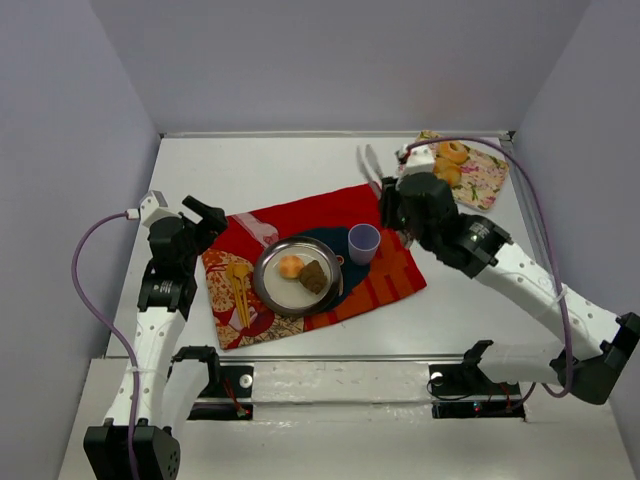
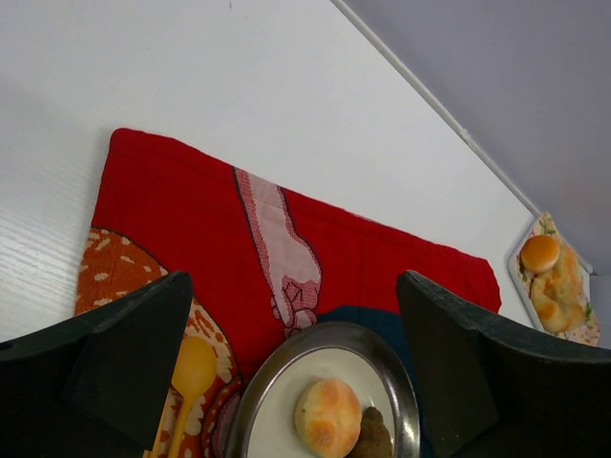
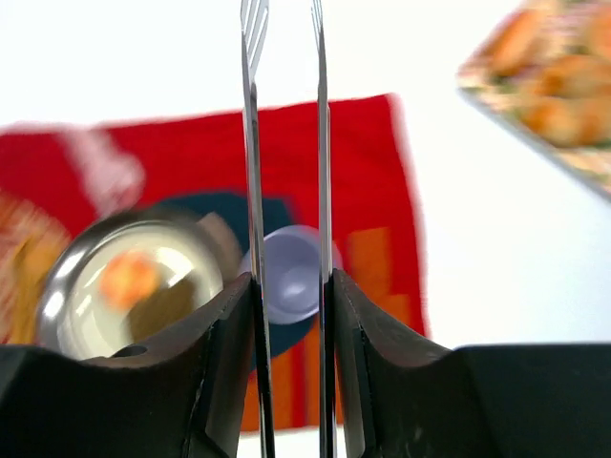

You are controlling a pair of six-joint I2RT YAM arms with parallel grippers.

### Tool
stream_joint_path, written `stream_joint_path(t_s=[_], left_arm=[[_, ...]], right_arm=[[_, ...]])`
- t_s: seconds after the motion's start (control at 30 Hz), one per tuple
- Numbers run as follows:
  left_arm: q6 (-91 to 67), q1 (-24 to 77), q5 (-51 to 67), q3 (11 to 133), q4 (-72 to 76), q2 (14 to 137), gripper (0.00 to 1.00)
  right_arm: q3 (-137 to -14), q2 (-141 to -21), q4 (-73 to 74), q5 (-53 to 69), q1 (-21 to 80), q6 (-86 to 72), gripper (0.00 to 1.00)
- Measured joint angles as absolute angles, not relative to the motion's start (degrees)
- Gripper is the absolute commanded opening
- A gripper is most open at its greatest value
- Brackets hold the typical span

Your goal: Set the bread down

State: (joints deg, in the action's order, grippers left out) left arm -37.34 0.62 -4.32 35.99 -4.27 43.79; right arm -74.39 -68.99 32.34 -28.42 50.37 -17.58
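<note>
A round golden bread roll (image 1: 291,266) (image 2: 327,417) lies on the steel plate (image 1: 268,290) next to a dark brown piece (image 1: 314,276). More bread rolls (image 1: 450,165) (image 2: 541,254) sit on a floral tray (image 1: 484,180) at the back right. My right gripper (image 1: 398,203) (image 3: 289,286) is shut on metal tongs (image 1: 371,163) (image 3: 252,143). The tongs point toward the back, between plate and tray, and their two arms are close together with nothing between them. My left gripper (image 1: 205,215) (image 2: 294,286) is open and hovers left of the plate, holding nothing.
A red patterned cloth (image 1: 300,215) lies under the plate. A lilac cup (image 1: 363,243) (image 3: 291,277) stands just right of the plate. A yellow spoon (image 1: 240,285) (image 2: 191,367) lies on the cloth to the plate's left. Walls enclose the table on three sides.
</note>
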Motion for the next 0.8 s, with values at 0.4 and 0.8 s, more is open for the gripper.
stream_joint_path(t_s=[0.4,0.8], left_arm=[[-37.3,0.6,-4.3,36.0,-4.1,43.3,0.99],[-37.3,0.6,-4.3,36.0,-4.1,42.9,0.99]], right_arm=[[-64.6,-69.0,27.5,-17.4,14.5,-15.4,0.43],[-59.5,-88.6,23.6,-3.0,7.5,-6.3,0.51]])
